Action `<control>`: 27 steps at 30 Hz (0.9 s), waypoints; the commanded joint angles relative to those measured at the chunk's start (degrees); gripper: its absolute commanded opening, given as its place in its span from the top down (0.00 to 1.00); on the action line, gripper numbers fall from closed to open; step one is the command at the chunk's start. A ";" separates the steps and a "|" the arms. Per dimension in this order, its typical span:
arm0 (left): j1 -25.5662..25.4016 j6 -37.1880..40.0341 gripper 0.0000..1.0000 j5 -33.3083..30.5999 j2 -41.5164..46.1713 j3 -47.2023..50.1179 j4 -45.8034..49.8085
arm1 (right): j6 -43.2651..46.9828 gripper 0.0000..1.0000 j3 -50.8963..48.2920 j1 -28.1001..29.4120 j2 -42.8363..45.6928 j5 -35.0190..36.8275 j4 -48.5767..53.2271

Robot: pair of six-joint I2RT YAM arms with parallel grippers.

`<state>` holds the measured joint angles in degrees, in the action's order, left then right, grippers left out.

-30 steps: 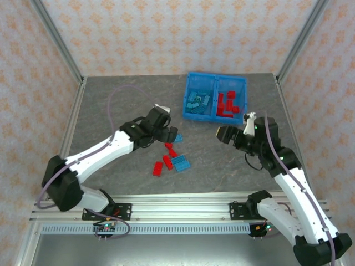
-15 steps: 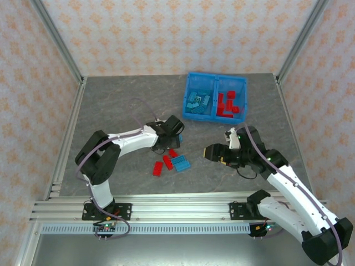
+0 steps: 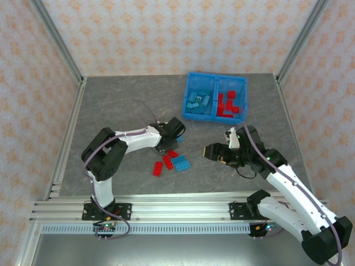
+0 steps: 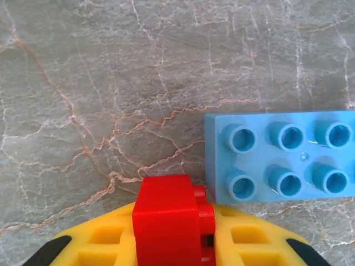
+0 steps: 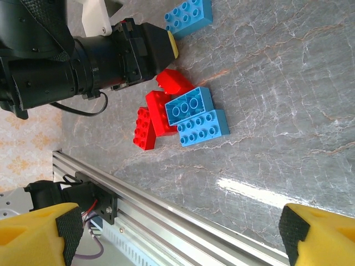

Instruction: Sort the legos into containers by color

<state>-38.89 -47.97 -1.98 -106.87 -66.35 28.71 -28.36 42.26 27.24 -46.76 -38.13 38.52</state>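
Left gripper (image 3: 167, 143) clamps a red lego; right gripper (image 3: 209, 151) gapes empty.
Top: the left gripper is down on the table (image 3: 111, 111) by the loose legos (image 3: 171, 161); the bin (image 3: 216, 75) holds blue legos left, red right. Left wrist: jaws closed on the red lego (image 4: 166, 213), a blue lego (image 4: 280, 158) just beside. Right wrist: yellow fingertips (image 5: 39, 221) far apart, holding nothing.
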 commanded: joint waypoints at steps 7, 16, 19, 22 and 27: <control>-3.53 4.77 0.92 -4.46 11.22 -7.01 7.18 | -3.37 0.08 1.78 0.36 5.98 5.93 -1.14; -9.66 16.42 0.95 -5.79 -2.97 -39.89 4.60 | -8.94 0.08 5.20 0.35 19.23 31.12 4.48; -9.70 21.77 0.96 -5.28 -15.61 -55.48 3.31 | -9.89 0.08 5.68 0.36 22.27 35.10 7.13; -9.29 25.91 0.96 -6.51 -30.77 -79.17 10.41 | -9.72 0.08 6.77 0.35 23.05 35.04 10.22; -7.68 29.44 0.95 -1.17 -43.80 -93.64 2.46 | -9.35 0.08 6.64 0.35 24.14 35.19 13.16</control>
<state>-47.99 -23.20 -5.50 -148.94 -156.62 32.95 -37.32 47.92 27.24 -23.77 -5.72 48.03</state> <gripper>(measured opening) 0.265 0.924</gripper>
